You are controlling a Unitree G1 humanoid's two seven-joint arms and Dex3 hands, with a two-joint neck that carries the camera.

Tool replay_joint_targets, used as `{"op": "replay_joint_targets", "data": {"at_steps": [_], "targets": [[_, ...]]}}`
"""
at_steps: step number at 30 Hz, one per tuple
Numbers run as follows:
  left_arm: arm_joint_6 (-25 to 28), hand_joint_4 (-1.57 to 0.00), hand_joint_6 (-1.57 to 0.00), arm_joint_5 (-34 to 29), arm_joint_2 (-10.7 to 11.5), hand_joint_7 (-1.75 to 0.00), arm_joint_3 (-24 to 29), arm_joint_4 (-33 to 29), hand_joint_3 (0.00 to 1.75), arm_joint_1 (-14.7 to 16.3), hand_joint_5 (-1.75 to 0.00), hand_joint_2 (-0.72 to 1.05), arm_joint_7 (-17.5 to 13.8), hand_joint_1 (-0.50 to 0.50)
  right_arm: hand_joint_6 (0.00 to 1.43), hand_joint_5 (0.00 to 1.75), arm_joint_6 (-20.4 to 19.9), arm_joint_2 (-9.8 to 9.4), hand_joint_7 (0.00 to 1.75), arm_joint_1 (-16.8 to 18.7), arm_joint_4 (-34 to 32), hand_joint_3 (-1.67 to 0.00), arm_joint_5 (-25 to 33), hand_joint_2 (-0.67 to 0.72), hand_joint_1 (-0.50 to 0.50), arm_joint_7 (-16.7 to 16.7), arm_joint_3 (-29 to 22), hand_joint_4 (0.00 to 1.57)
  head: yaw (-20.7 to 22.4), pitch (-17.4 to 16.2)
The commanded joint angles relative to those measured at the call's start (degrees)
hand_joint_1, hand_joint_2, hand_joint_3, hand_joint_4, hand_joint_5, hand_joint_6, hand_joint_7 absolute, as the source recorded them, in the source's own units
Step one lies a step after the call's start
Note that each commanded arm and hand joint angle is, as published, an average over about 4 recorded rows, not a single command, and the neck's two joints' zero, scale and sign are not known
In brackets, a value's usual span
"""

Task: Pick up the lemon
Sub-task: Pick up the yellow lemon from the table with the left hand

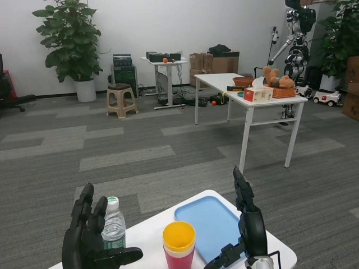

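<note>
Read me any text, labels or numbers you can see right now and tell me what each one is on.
No text can be read in this view.
Water bottle label: print too small and blurred to read.
Red and white box on the far table: markings too small to read.
Yellow cup, blue tray: no print shows.

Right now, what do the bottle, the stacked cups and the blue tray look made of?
Bottle: clear thin plastic, likely; you can see through it, and it has a white cap and a label band. Cups: opaque plastic, probably; flat yellow over pink-red, smooth rims, little shine. Tray: matte light-blue plastic by the look; even colour, rounded raised rim.
</note>
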Motion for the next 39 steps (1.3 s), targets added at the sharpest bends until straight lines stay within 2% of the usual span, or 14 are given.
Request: {"op": "replay_joint_targets", "data": {"at_steps": [1, 8, 14, 15, 16, 18, 19, 20, 23, 26, 27, 29, 33, 39], "targets": [[0.4, 0.00, -0.24, -0.5, 0.2, -0.21, -0.2, 0.6, 0.09, -0.1, -0.31, -0.10, 0.3, 0.50, 0.00, 0.00, -0.6, -0.58, 0.00, -0.7, -0.4, 0.00, 0.4, 0.34, -0.20, -0.1, 0.0, 0.34, 0.2, -0.4], [0.4, 0.00, -0.24, -0.5, 0.1, -0.21, -0.2, 0.6, 0.09, -0.1, -0.31, -0.10, 0.4, 0.50, 0.00, 0.00, -0.6, -0.58, 0.00, -0.7, -0.3, 0.00, 0.4, 0.34, -0.17, -0.1, 0.0, 0.34, 0.5, -2.1], [0.4, 0.00, -0.24, -0.5, 0.1, -0.21, -0.2, 0.8, 0.09, -0.2, -0.33, -0.10, 0.4, 0.50, 0.00, 0.00, -0.6, -0.58, 0.00, -0.7, -0.2, 0.00, 0.4, 0.34, -0.17, -0.1, 0.0, 0.34, 0.5, -6.7], [0.4, 0.00, -0.25, -0.5, 0.1, -0.21, -0.2, 0.9, 0.09, -0.2, -0.36, -0.10, 0.3, 0.50, 0.00, 0.00, -0.6, -0.56, 0.00, -0.7, -0.2, 0.00, 0.4, 0.34, -0.17, -0.1, 0.0, 0.34, 1.0, -10.5], [0.4, 0.00, -0.26, -0.5, 0.1, -0.21, -0.2, 0.9, 0.09, -0.1, -0.38, -0.10, 0.3, 0.50, 0.00, 0.00, -0.6, -0.54, 0.00, -0.7, -0.2, 0.00, 0.4, 0.34, -0.17, -0.1, -0.1, 0.35, 1.3, -11.4], [0.4, 0.00, -0.29, -0.5, 0.1, -0.21, -0.2, 1.1, 0.04, -0.1, -0.41, -0.10, 0.3, 0.50, 0.00, 0.00, -0.6, -0.50, 0.00, -0.7, -0.2, 0.00, 0.4, 0.34, -0.17, -0.1, -0.1, 0.36, 2.6, -17.2], [0.4, 0.00, -0.31, -0.5, 0.1, -0.21, -0.2, 1.1, 0.04, -0.1, -0.41, -0.10, 0.3, 0.50, 0.00, 0.00, -0.6, -0.50, 0.00, -0.7, -0.2, 0.00, 0.4, 0.34, -0.17, -0.1, -0.1, 0.37, 2.5, -16.4], [0.4, 0.00, -0.32, -0.5, 0.1, -0.21, -0.2, 1.2, 0.04, -0.1, -0.41, -0.10, 0.4, 0.50, 0.00, 0.00, -0.6, -0.50, 0.00, -0.7, -0.2, 0.00, 0.4, 0.34, -0.18, -0.1, -0.1, 0.37, 4.5, -21.0], [0.4, 0.00, -0.34, -0.5, 0.1, -0.21, -0.4, 1.3, 0.09, -0.1, -0.38, -0.10, 0.3, 0.50, 0.00, 0.00, -0.6, -0.43, 0.00, -0.7, -0.2, 0.00, 0.4, 0.34, -0.18, -0.1, -0.2, 0.37, 7.6, -27.2], [0.5, 0.00, -0.42, -0.4, 0.0, -0.21, -0.4, 1.3, 0.09, -0.1, -0.33, -0.04, 0.2, 0.50, 0.00, 0.00, -0.6, -0.41, 0.00, -0.7, -0.2, 0.00, 0.4, 0.34, -0.17, -0.1, -0.2, 0.37, 9.9, -28.8], [0.6, 0.00, -0.46, -0.4, 0.0, -0.21, -0.4, 1.3, 0.09, -0.1, -0.36, -0.02, 0.1, 0.50, 0.00, 0.00, -0.6, -0.41, 0.00, -0.7, -0.2, 0.00, 0.4, 0.34, -0.17, -0.1, -0.2, 0.37, 12.1, -30.8], [0.8, 0.00, -0.53, -0.2, -0.1, -0.21, -0.4, 1.3, 0.09, -0.1, -0.41, -0.02, 0.0, 0.50, 0.00, 0.00, -0.6, -0.43, 0.00, -0.7, -0.3, 0.00, 0.4, 0.34, -0.17, -0.1, -0.3, 0.37, 12.6, -31.2], [0.9, 0.00, -0.60, -0.2, -0.4, -0.21, 0.0, 1.3, 0.09, -0.1, -0.41, -0.02, -0.4, 0.50, 0.00, 0.00, -0.6, -0.65, 0.00, -0.6, -0.2, 0.00, 0.5, 0.34, -0.18, -0.1, -0.5, 0.37, 21.4, -34.7], [0.9, 0.00, -0.69, -0.3, -0.6, -0.21, 0.6, 1.9, 0.09, -0.1, -0.41, -0.10, -1.1, 0.50, 0.00, 0.00, -0.6, -0.96, 0.00, -0.6, 0.2, 0.00, 0.6, 0.34, -0.17, -0.3, -0.9, 0.37, 21.2, -34.2]]}}
